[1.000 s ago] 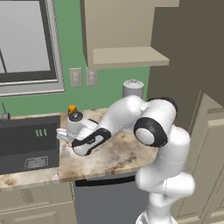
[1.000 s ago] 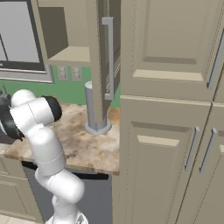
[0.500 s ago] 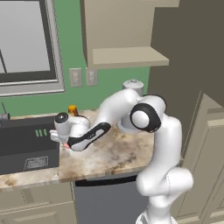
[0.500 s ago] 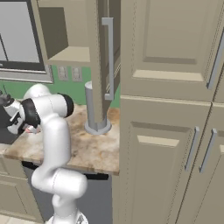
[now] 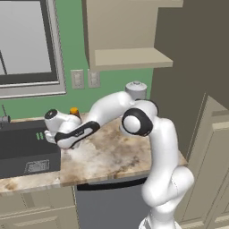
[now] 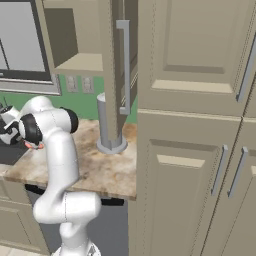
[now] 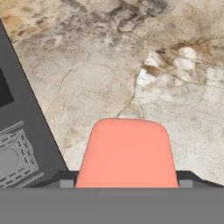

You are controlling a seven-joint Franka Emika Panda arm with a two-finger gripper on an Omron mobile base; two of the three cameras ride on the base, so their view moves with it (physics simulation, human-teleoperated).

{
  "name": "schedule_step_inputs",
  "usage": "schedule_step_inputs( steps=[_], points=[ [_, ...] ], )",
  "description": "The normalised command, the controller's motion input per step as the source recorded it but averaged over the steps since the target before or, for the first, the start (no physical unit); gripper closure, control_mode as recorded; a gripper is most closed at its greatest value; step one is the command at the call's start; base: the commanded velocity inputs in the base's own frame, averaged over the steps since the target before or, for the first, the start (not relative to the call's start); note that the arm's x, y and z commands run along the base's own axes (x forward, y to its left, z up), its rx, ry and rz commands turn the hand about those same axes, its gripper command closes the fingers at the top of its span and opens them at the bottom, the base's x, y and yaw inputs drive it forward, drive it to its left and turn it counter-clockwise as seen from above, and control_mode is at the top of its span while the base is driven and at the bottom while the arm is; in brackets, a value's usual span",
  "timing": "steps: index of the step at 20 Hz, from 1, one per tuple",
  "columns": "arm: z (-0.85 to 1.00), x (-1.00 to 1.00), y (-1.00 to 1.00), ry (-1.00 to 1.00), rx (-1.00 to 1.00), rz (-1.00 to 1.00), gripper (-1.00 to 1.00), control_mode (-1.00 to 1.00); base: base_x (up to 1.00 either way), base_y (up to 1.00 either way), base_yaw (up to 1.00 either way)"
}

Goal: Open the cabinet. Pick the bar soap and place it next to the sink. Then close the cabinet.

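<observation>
Pinching the bar soap (image 7: 127, 153) between its fingers, the gripper (image 5: 57, 139) hangs low over the marble counter (image 7: 131, 70), just beside the dark sink's (image 7: 19, 144) rim. Bare stone stretches away past the soap. The fingertips themselves show on either side of it. Behind the hand an orange jar (image 5: 74, 111) peeks out, mostly hidden. Farther back, the cabinet (image 6: 75, 45) stands open, its door (image 6: 119, 65) edge-on with the silver handle (image 6: 125, 65).
</observation>
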Motion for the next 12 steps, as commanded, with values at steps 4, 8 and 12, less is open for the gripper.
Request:
schedule_step_inputs(
  steps=[4, 8, 12],
  points=[
    [-0.21, 0.0, -0.13, 0.03, 0.0, -0.01, 1.0, -1.0, 0.0, 0.0, 0.0],
    [-0.27, -0.02, -0.2, 0.0, 0.0, 0.0, 1.0, -1.0, 0.0, 0.0, 0.0],
    [-0.27, -0.03, -0.25, 0.0, 0.0, 0.0, 1.0, -1.0, 0.0, 0.0, 0.0]
  ],
)
